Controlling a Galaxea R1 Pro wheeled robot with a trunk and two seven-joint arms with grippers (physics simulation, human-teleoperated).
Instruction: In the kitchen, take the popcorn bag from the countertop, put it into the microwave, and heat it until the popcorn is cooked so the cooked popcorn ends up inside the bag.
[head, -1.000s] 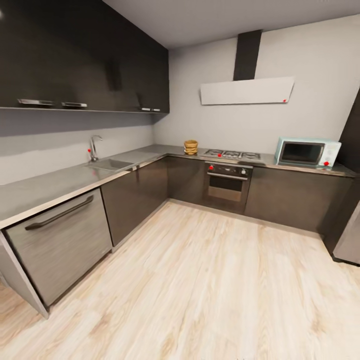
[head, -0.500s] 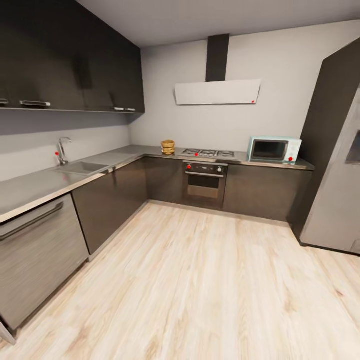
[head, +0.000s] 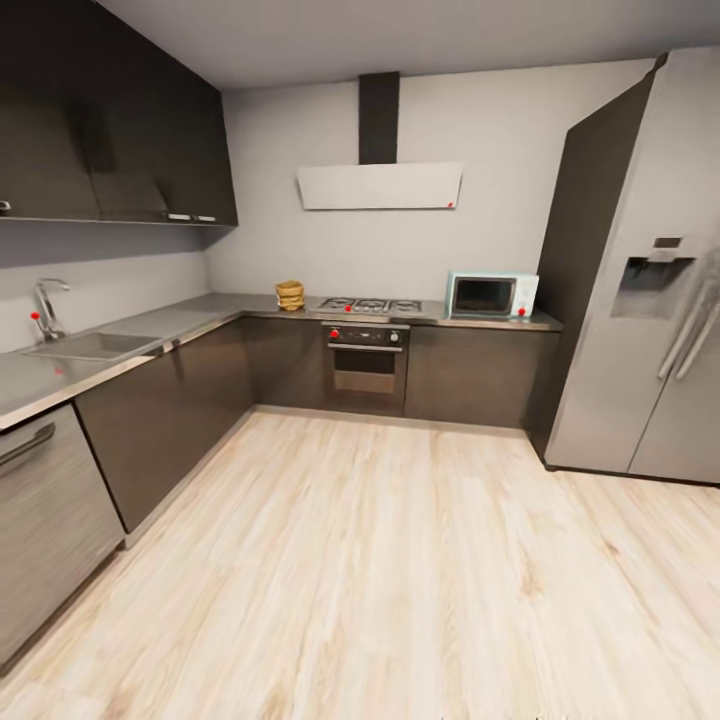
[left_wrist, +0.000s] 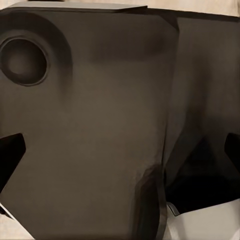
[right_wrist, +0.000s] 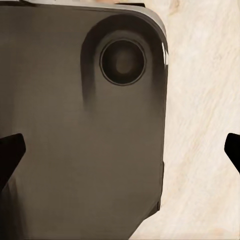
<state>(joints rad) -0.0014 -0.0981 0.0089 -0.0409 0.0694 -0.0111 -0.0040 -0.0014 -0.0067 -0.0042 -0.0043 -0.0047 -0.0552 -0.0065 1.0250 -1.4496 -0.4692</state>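
Across the room, the small golden-tan popcorn bag (head: 290, 295) sits on the grey steel countertop (head: 190, 318), near the corner and just left of the hob. The pale mint-blue microwave (head: 490, 296) stands further right on the same worktop, its dark glass door closed. No popcorn can be seen at this distance. My left gripper (left_wrist: 120, 155) hangs open over a dark part of my own body, its dark fingertips (left_wrist: 10, 155) at the picture's edges. My right gripper (right_wrist: 120, 152) is open too, above my dark body and the wood floor.
A black built-in oven (head: 365, 368) sits under the hob between bag and microwave. A tall steel fridge (head: 640, 300) stands at the right. The sink (head: 85, 346) and a dishwasher front (head: 40, 500) line the left run. Pale wood floor (head: 400, 560) stretches ahead.
The head view has swung to the right: the fridge has come fully into the picture and the sink, bag and microwave have slid left. Nothing in the kitchen itself has moved.
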